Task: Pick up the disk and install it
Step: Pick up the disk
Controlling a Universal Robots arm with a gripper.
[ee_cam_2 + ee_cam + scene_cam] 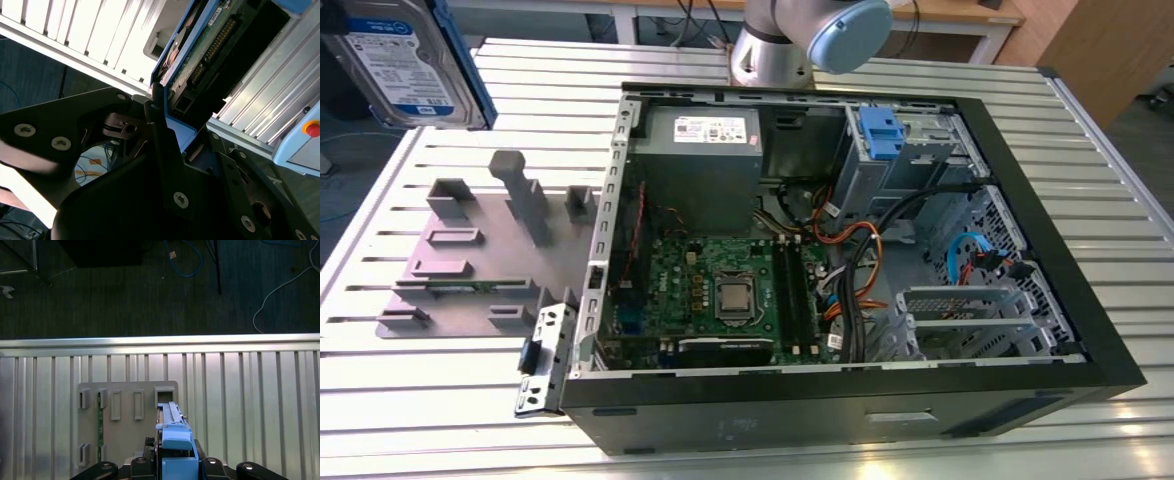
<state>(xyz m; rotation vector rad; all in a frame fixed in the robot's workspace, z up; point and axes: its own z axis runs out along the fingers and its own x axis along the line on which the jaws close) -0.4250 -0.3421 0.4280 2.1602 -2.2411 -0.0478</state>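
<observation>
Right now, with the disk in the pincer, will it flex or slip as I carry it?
Probably stiff: the disk looks like a metal slab, likely heavy for its size. The pincer grips its flat faces, so it might slip. Its bare circuit board looks fragile.
</observation>
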